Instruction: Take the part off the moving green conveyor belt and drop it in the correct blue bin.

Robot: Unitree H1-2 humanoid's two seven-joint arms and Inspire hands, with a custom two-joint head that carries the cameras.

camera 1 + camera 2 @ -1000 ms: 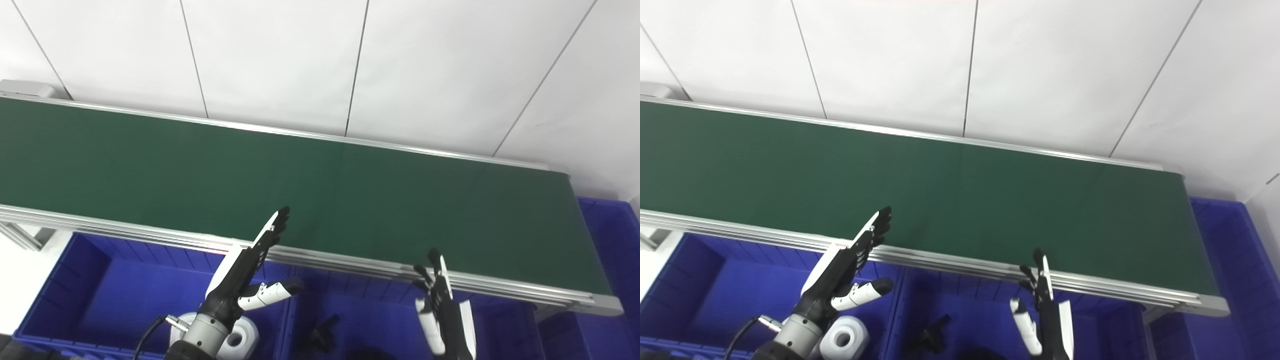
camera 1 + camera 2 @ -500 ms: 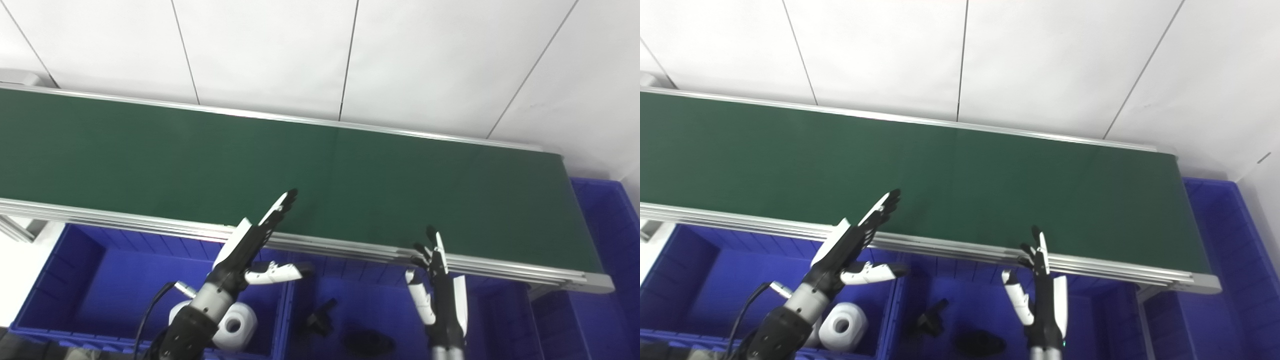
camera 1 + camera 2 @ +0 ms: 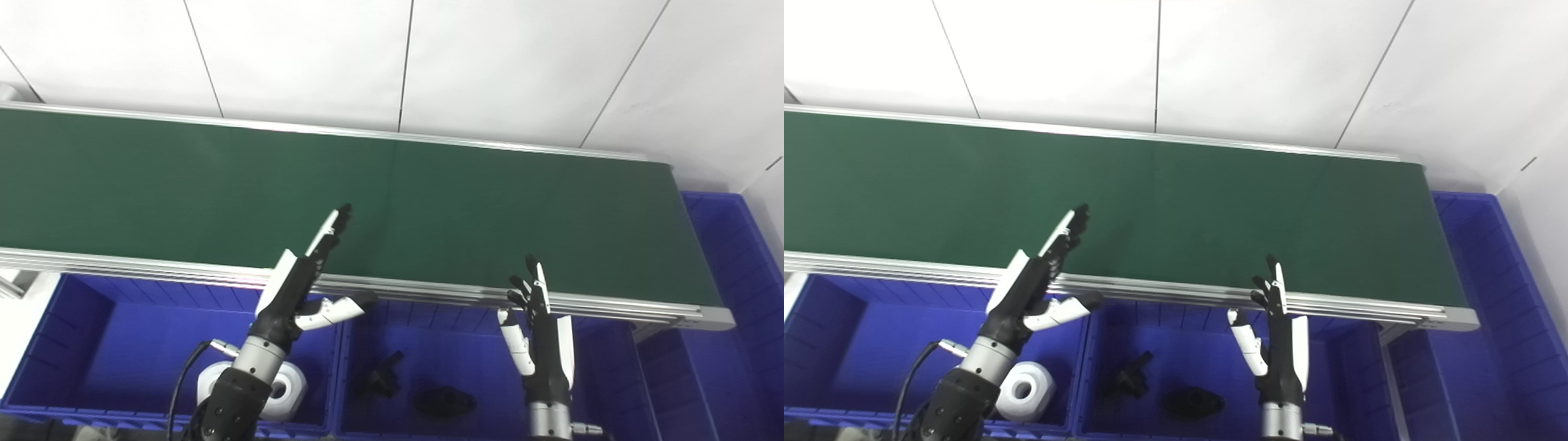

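Observation:
The green conveyor belt [image 3: 184, 184] runs across the picture with no part on it. My left hand [image 3: 303, 278] is open, its fingers stretched out over the belt's near rail and its thumb pointing right. My right hand [image 3: 539, 334] is open too, held level above the middle blue bin [image 3: 484, 361], its fingertips reaching over the near rail. Neither hand holds anything.
The left blue bin [image 3: 104, 349] holds a white roll [image 3: 278, 392]. In the middle bin lie two black parts [image 3: 380, 380] [image 3: 444, 401]. Another blue bin [image 3: 729, 245] stands at the belt's right end. White wall panels rise behind the belt.
The camera has tilted down and turned, so the whole scene shifted. Both hands have moved a little and stay open.

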